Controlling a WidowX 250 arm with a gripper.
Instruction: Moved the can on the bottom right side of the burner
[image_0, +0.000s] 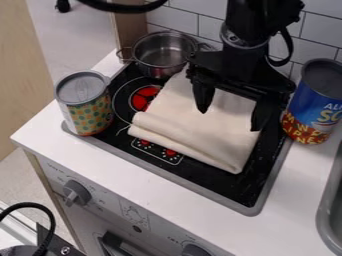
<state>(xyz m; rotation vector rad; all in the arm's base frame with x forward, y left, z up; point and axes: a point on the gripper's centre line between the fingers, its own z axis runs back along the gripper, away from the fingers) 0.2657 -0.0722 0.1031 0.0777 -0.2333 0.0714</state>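
My gripper (228, 118) hangs open over the folded cream cloth, its two fingers wide apart with nothing held between them. A can with a dotted yellow-green label (93, 114) stands upright at the left corner of the black burner top (226, 183). To the right of the gripper, a blue can with red and yellow lettering (312, 107) stands upright by the burner's right edge, close to the right finger. The gripper's arm comes down from the top edge.
The cream cloth (194, 120) covers much of the burner's middle. A metal pot (161, 54) stands at the back left of the burner. Tiled wall (182, 21) rises behind, and a grey sink's rim (325, 212) lies at the right edge.
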